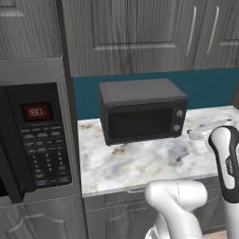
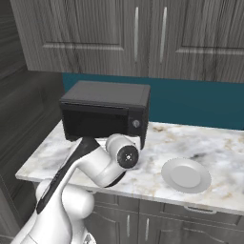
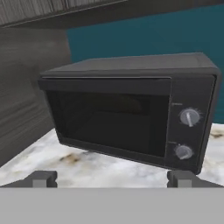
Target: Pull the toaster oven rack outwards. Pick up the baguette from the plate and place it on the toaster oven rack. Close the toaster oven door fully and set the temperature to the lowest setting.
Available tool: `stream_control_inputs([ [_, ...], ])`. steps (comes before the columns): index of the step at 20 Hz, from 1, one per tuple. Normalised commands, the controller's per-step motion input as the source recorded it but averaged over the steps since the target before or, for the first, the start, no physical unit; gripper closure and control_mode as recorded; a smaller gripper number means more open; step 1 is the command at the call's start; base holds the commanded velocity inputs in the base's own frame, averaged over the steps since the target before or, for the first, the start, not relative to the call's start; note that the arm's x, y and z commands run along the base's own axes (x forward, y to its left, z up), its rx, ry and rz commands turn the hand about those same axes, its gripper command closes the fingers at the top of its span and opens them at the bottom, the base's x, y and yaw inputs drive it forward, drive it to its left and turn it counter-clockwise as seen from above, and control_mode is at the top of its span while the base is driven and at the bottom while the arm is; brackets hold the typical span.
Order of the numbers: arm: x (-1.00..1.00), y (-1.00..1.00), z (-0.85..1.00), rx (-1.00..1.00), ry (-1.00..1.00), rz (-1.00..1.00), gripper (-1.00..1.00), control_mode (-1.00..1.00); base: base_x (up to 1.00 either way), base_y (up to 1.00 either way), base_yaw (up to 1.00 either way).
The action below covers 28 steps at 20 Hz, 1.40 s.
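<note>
The dark grey toaster oven [image 1: 142, 109] [image 2: 106, 110] [image 3: 131, 109] stands on the marble counter against the teal wall. Its toaster oven door [image 3: 107, 118] is shut, and the dark glass hides the toaster oven rack. Two round knobs [image 3: 190, 117] sit on its right panel. The white plate [image 2: 186, 175] [image 1: 201, 132] lies to the oven's right with nothing showing on it; the baguette is out of view. My gripper [image 3: 113, 179] is open and empty, a short way in front of the oven and facing the door.
A large black microwave [image 1: 37, 135] with a red display stands at the far left. Grey wall cabinets [image 2: 143, 38] hang above the oven. The counter's front edge [image 2: 143, 193] runs just under my arm's elbow [image 2: 121, 159].
</note>
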Motion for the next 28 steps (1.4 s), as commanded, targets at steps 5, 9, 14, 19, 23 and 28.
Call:
stream_control_inputs([
  [5,0.29,-0.34,0.0,0.01,-0.04,0.0,-1.0,-1.0,0.0,0.0,0.0],
  [9,0.25,-0.28,-0.01,0.0,-0.02,0.0,-1.0,-1.0,0.0,0.0,0.0],
  [14,0.26,-0.18,-0.03,0.0,-0.02,0.0,-1.0,-1.0,0.0,0.0,0.0],
  [19,0.26,-0.07,-0.13,0.0,-0.04,0.0,-1.0,-1.0,0.0,0.0,0.0],
  [23,0.31,0.0,-0.18,0.0,-0.03,0.0,-1.0,-1.0,0.0,0.0,0.0],
  [28,0.4,0.0,-0.19,0.0,-0.02,0.0,-1.0,-1.0,0.0,0.0,0.0],
])
